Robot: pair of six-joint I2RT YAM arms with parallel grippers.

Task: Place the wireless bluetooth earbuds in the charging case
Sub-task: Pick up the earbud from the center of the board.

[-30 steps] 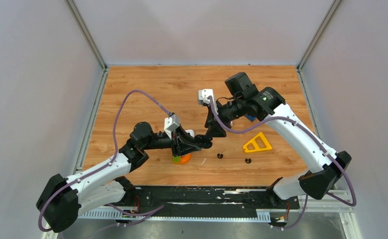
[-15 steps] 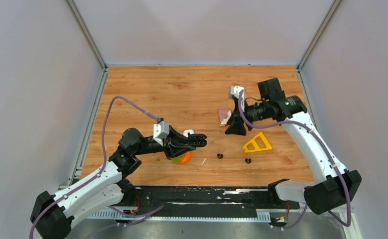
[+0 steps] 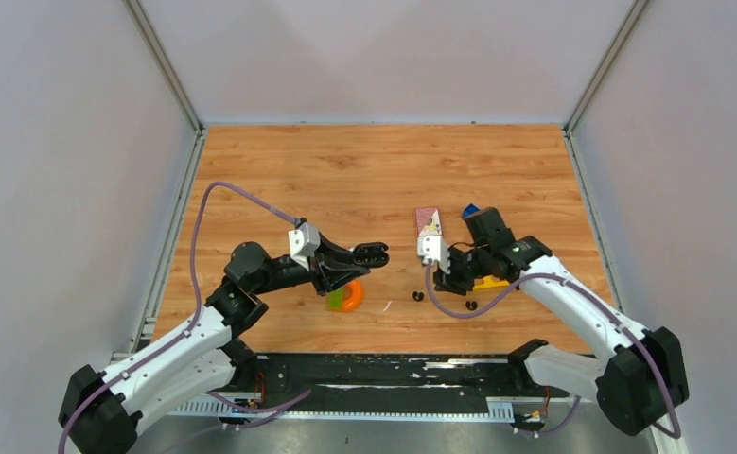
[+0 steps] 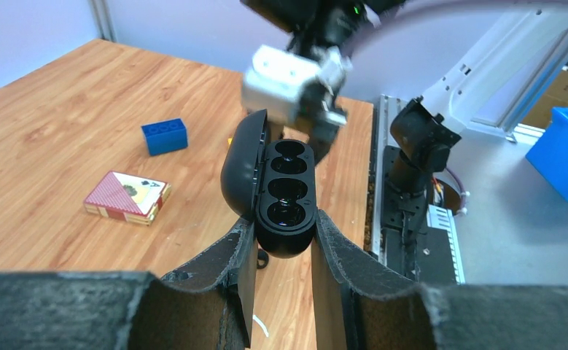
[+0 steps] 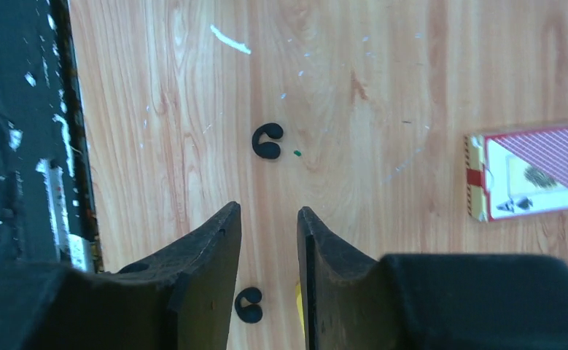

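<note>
Closest to the arm bases, two earbuds lie on the bench [image 3: 298,170], apart from each other. One black earbud [image 3: 471,305] lies right of centre, and the other black earbud [image 3: 418,296] is a little to its left. A thin white sliver [image 3: 383,305] lies further left, near them. The right tool [image 5: 267,211] hangs over the stretch between the two earbuds, pointing down. Its fingers stand apart with nothing gripped, and neither earbud is touched.

Left of the sliver sits an orange and green object [image 3: 345,295], partly under the left arm. Near it, the left tool [image 4: 284,222] is clamped on the lower end of the black charging case [image 4: 289,193], holding it clear of the bench. The lid [image 4: 240,164] is swung open to one side and four round wells show. They are dark, and I cannot tell whether anything sits in them.

Behind the right tool a yellow triangular piece [image 3: 490,281] is mostly hidden by the arm. Farther back a red and white card box [image 3: 428,220] lies flat, with a blue block [image 3: 471,210] just beyond it to the right.
</note>
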